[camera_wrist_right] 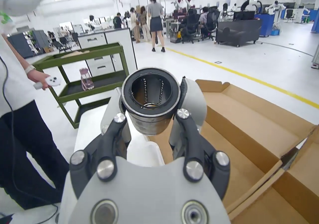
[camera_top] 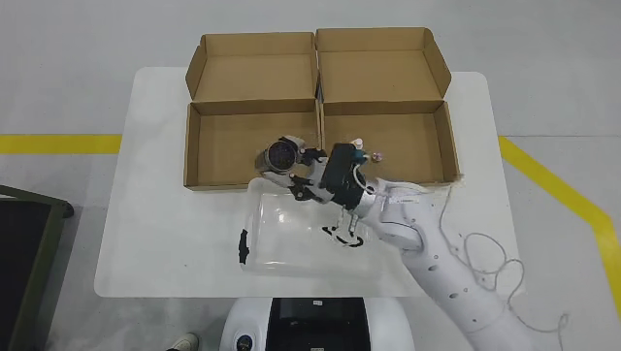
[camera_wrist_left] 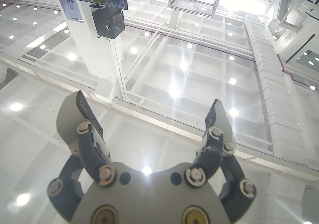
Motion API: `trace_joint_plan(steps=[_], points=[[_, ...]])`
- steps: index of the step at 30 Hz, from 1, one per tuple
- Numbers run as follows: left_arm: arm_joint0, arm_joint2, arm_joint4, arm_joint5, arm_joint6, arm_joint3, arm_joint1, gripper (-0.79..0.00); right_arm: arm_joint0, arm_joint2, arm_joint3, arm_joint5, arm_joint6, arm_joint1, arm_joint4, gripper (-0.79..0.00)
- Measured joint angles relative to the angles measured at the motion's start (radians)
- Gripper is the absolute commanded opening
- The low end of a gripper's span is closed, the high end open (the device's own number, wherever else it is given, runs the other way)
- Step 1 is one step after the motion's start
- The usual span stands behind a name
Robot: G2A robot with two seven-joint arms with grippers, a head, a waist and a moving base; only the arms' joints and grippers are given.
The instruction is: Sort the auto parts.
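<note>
My right claw (camera_wrist_right: 152, 103) was clamped on the linear bearing (camera_top: 281, 155), holding it over the left cardboard box (camera_top: 221, 147), near its right wall. My left claw (camera_wrist_left: 148, 100) stood wide open, holding nothing.

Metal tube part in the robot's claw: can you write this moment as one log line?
right gripper: shut on metal tube part, above left cardboard box | left gripper: open, empty, facing ceiling
</note>
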Motion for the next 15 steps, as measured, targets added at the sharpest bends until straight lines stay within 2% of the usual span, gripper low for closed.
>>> trace_joint_plan(steps=[7, 15], points=[[0.000, 0.000, 0.000, 0.000, 0.000, 0.000, 0.000, 0.000, 0.071, -0.030, 0.075, 0.057, 0.120, -0.012, -0.053, -0.785], [0.000, 0.000, 0.000, 0.000, 0.000, 0.000, 0.000, 0.000, 0.127, -0.022, 0.163, 0.134, 0.207, -0.024, -0.035, -0.785]])
